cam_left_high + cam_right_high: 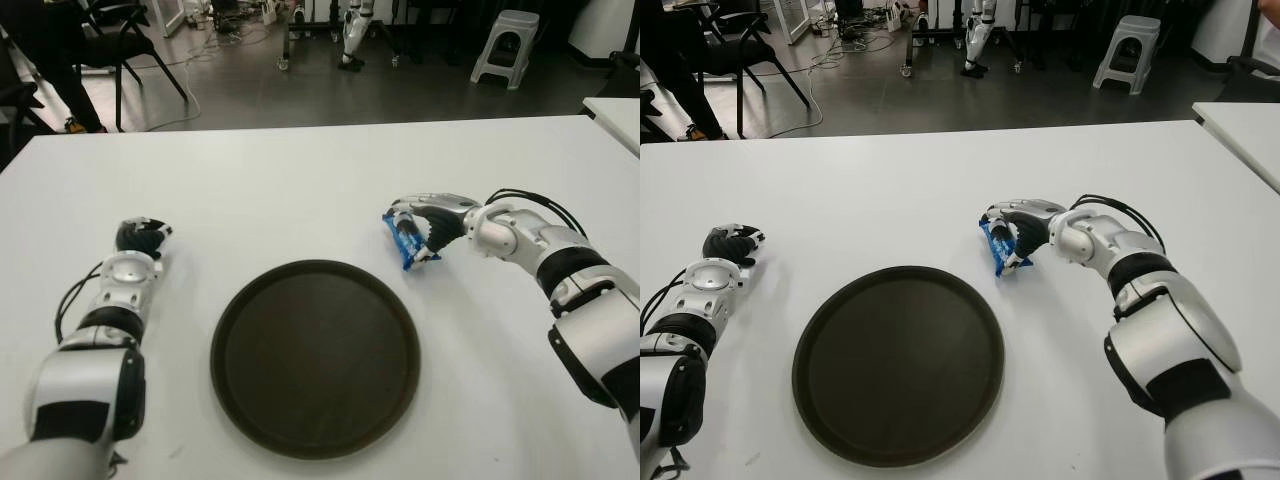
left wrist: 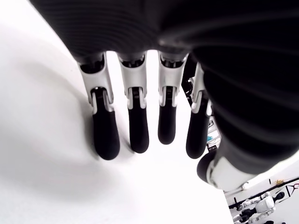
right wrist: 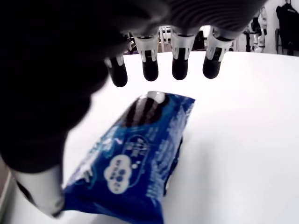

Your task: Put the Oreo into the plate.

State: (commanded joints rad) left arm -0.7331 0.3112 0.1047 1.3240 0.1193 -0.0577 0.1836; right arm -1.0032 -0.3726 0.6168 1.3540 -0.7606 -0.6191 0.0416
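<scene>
Oreo (image 3: 140,154): one blue foil-type snack packet, flat on the white table (image 1: 300,180), lying just off the plate's rim at about 1 o'clock from the plate's centre. Not yet in the plate.

Plate (image 1: 250,400): round, dark brown, shallow raised rim, nothing in it; sits near the table's front edge, between the two arms.

Right hand (image 1: 432,226): positioned directly over the packet. In the right wrist view its fingers (image 3: 181,67) are extended and apart, tips hanging beyond the packet's far end; the thumb sits by the near corner. Whether any pad actually touches the wrapper cannot be told from here; no closed grip is visible.

Left hand (image 1: 140,238): idle, at about 10 o'clock from the plate, well apart from it. Its own wrist view shows four fingers (image 2: 105,135) straight, side by side, holding nothing.

Handling, as a judgement: light; glossy wrapper likely slippery and yielding; biscuits inside brittle, so crushing pressure is a risk. Best taken across the short width at mid-length, thumb against one long edge and fingers against the other, rather than by the crimped ends, which would flex and slide.
</scene>
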